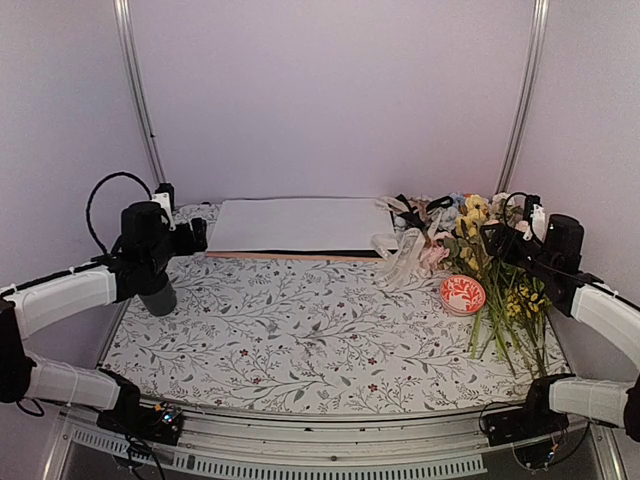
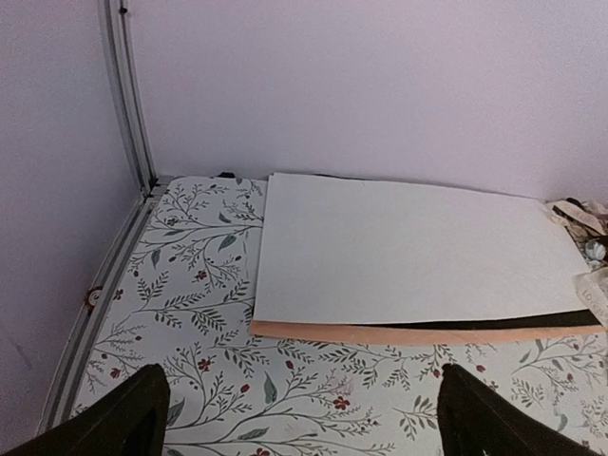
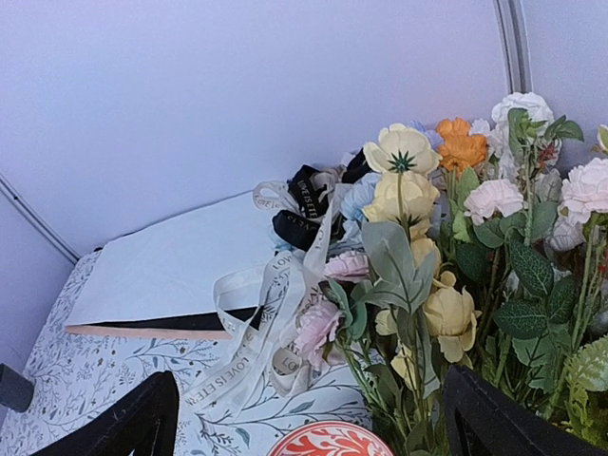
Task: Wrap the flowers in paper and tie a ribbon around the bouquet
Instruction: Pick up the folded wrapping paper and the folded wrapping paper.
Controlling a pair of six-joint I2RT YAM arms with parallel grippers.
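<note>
left wrist shows the paper (image 2: 408, 247) lying ahead of the wide left tool (image 2: 302, 385); flowers (image 3: 408, 204) lie just before the wide right tool (image 3: 309, 385).

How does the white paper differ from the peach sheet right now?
The white paper lies on top of the stack, nearly its whole face showing; the peach sheet lies at the bottom, only a thin strip showing along the near edge. The paper is white, the sheet peach. Both lie flat, a black sheet between them.
</note>
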